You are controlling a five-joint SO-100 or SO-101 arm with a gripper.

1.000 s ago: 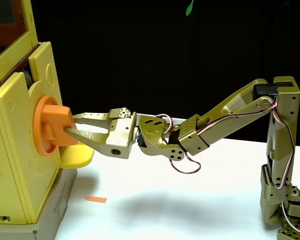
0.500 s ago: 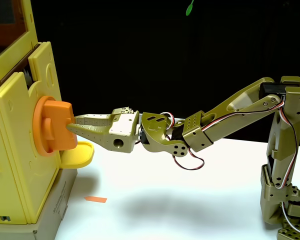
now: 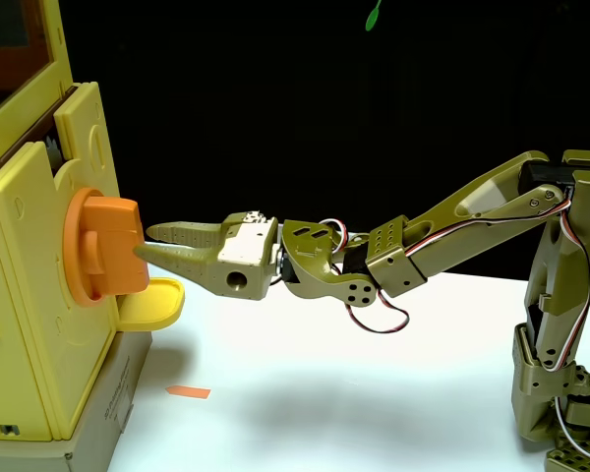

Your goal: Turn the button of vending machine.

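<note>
While my claw [image 3: 144, 242] points level toward the left of the fixed view, the button [image 3: 103, 247] lies straight ahead of it, mounted on the front face of the vending machine [image 3: 34, 295], just above the small yellow tray [image 3: 149, 303]. The button's blocky bar stands roughly upright, its long axis vertical, jutting out toward me. My two fingers stand partly open, with nothing between them, the lower tip at the bar's outer face and the upper one just short of it. To turn it, I judge I must spread them and straddle the bar.
</note>
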